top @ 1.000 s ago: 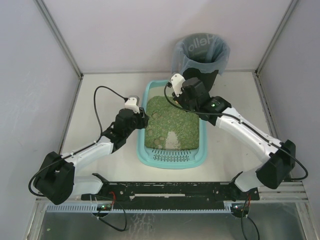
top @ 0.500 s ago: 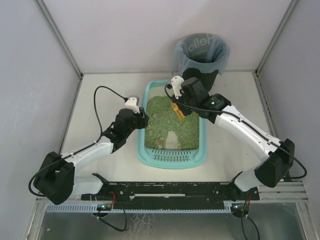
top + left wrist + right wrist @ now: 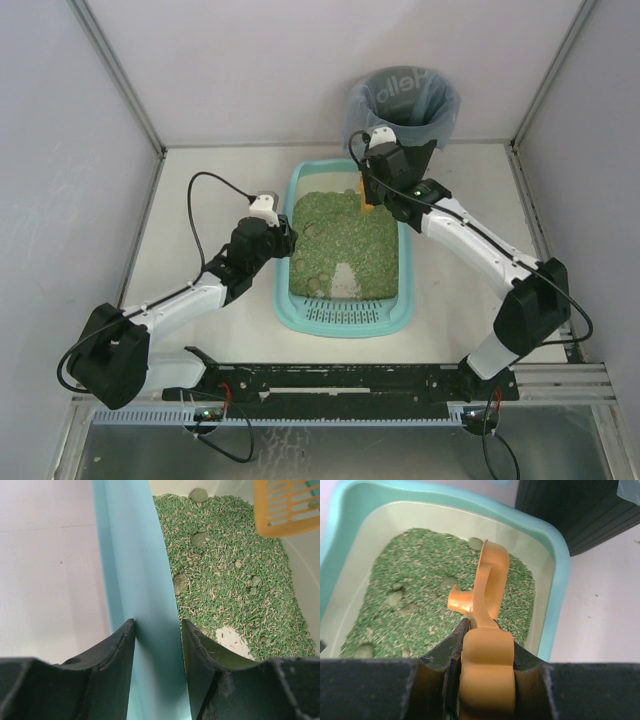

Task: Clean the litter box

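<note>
The light-teal litter box (image 3: 285, 300) lies mid-table, its slotted grille ledge (image 3: 345, 313) at the near end, green litter (image 3: 340, 240) with several grey-green clumps inside. My left gripper (image 3: 284, 240) is shut on the box's left rim (image 3: 150, 630), one finger (image 3: 112, 652) outside, the other inside. My right gripper (image 3: 370, 195) is shut on the handle of an orange slotted scoop (image 3: 487, 630), held above the box's far right corner. The scoop's head also shows in the left wrist view (image 3: 285, 505). A bare patch (image 3: 350, 278) shows in the litter near the grille.
A round black bin (image 3: 405, 110) with a grey-blue bag liner stands just behind the box's far right corner. White enclosure walls stand on the left, back and right. A black rail (image 3: 340, 380) runs along the near edge.
My right gripper has carried the scoop toward the box's far right corner, close to the bin. The left gripper has kept its hold on the rim.
</note>
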